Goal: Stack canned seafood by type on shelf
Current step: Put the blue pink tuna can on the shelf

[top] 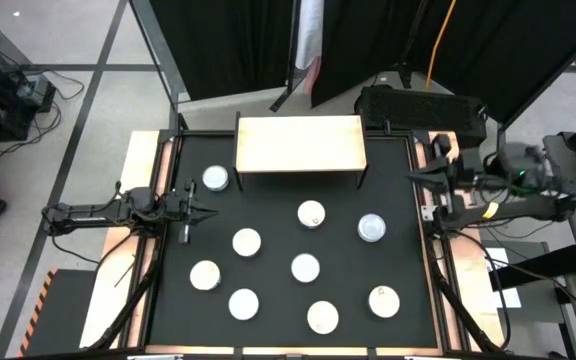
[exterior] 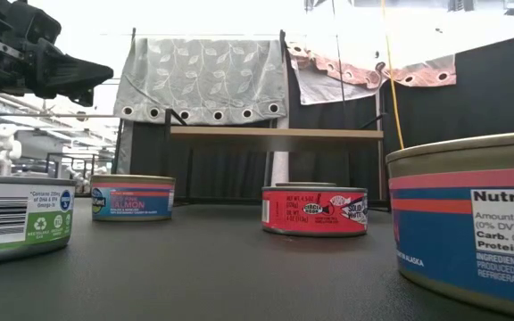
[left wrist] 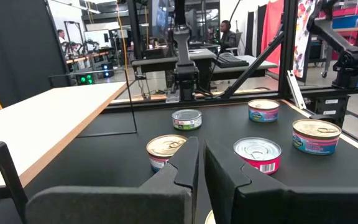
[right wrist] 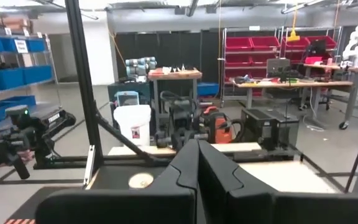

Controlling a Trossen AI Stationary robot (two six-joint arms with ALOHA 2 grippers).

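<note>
- My left tool hovers at the left edge of the black counter, its 2 dark fingers nearly pressed together and holding nothing.
- Just beyond it a flat round tin with a silvery lid sits near the left leg of the low shelf with the light wood top, which carries no tin yet.
- 8 more such tins lie spread over the middle and right of the counter, apart from each other; from table height I read green-white, blue and red side labels.
- I judge these tins stiff, fairly heavy and slick-sided, so I would open wide and pinch across the side wall, low under the rim.
- My right tool waits at the counter's right edge, fully closed and empty.
</note>
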